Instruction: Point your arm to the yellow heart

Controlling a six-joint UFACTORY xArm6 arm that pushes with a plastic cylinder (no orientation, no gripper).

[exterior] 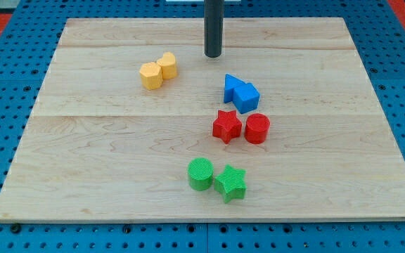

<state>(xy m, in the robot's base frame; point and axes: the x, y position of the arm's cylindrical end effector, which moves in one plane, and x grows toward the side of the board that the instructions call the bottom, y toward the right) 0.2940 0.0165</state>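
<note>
My tip [213, 55], a bare rod with no claw to open or clench, sits just right of the yellow heart [167, 65]; slide left slowly, stopping short of the yellow hexagon [150, 76]

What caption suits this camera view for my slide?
My tip rests right of the yellow blocks, above blue, red, green pairs.

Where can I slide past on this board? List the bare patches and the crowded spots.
Bare: the strip along the view's left edge of the board, below the yellow blocks, and the view's right side beyond the red cylinder. Crowded: the middle column, blue blocks, red star, green cylinder, green star. My tip sits right of the yellows.
</note>
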